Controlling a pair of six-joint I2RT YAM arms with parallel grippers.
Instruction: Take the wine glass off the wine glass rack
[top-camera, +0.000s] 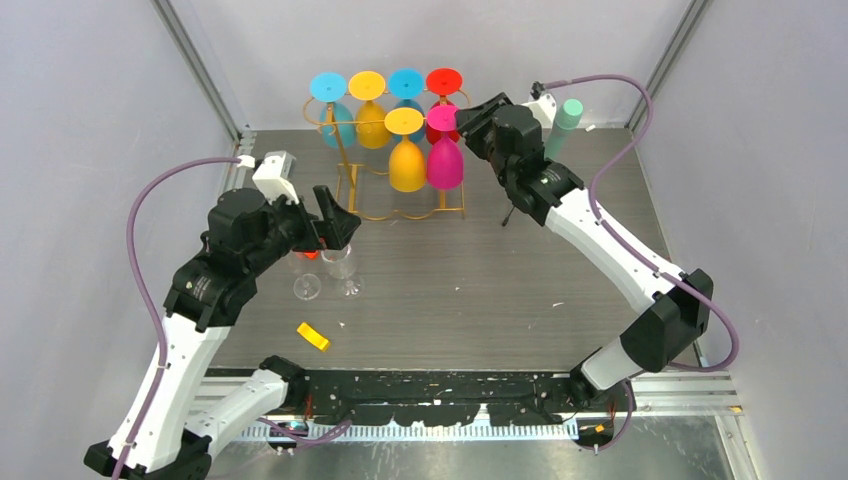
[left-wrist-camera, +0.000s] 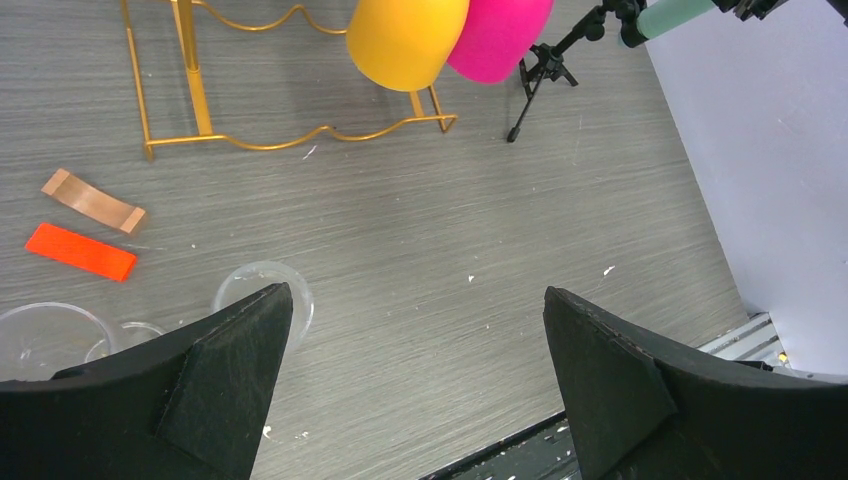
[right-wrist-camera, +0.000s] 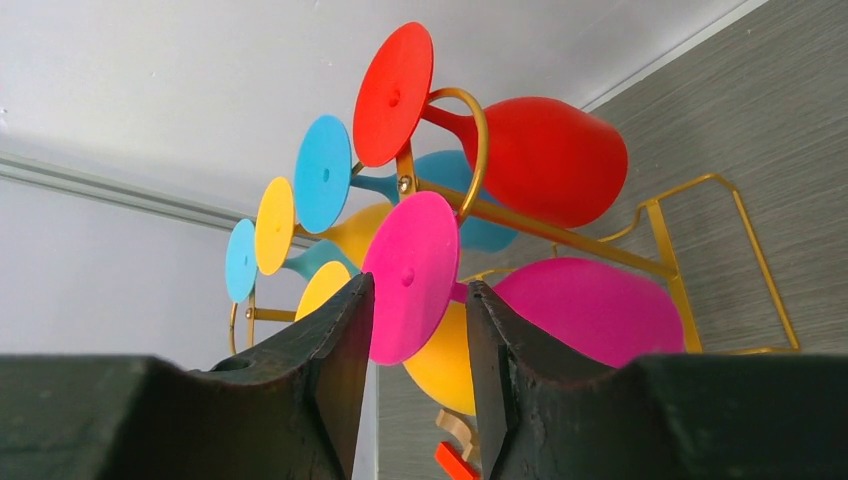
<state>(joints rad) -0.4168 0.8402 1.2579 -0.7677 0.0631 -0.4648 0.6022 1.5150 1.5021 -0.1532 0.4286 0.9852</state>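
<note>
The gold wine glass rack stands at the back of the table with several coloured glasses hanging upside down from it. A pink wine glass hangs at its front right, beside a yellow one. My right gripper is at the pink glass's foot. In the right wrist view the pink foot disc fills the gap between my right gripper's fingertips, and the glass still hangs on the rail. My left gripper hovers wide open over clear glasses, holding nothing.
Two clear glasses stand under the left arm. A yellow block lies near the front. A red piece and a copper strip lie by the rack's base. A black tripod with a green cylinder stands behind the right arm.
</note>
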